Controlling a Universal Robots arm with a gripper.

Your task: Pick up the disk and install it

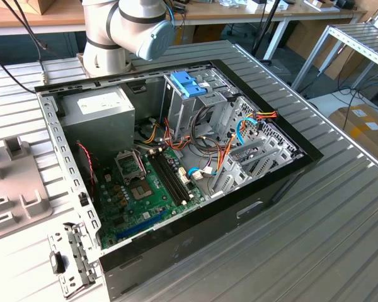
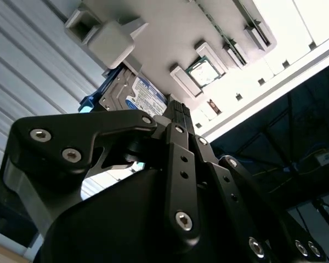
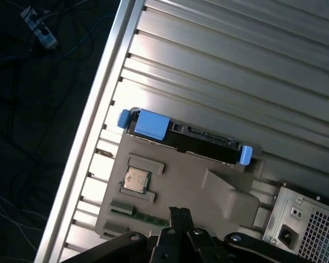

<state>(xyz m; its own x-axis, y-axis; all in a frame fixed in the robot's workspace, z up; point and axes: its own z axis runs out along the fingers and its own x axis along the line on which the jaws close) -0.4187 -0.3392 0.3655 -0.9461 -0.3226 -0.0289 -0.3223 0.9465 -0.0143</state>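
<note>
On the ribbed metal tabletop [image 1: 327, 251] an open computer case [image 1: 274, 182] lies with its open side up. Inside are a green motherboard [image 1: 138, 189], a grey power-supply box [image 1: 104, 113], a light-blue latch block [image 1: 188, 83] on the drive cage and loose bundles of coloured cables [image 1: 227, 135]. Just beyond the case stands the base of the arm [image 1: 123, 31]. At the exterior view's left a grey tray [image 1: 9, 182] rests on the tabletop beside the case. Both wrist views look at that tray. The disk [image 3: 200, 141] lies along one long edge of the tray, touching it. Its dark body is framed by a blue carrier with a blue tab [image 3: 151, 124] at each end. In the second wrist view the disk [image 2: 138, 96] shows its labelled face beside a raised grey block [image 2: 111, 44] of the tray. A processor chip [image 3: 136, 178] sits in a square pocket of the tray, near the disk but apart from it. The jaws are closed on nothing, the black fingertips [image 3: 175, 213] pressed together. They are poised over the tray, with bare grey plastic between them and the disk, and point toward the disk without touching it. One corner of the case's rear panel [image 3: 304, 219] lies just beside the tray in the first wrist view.
</note>
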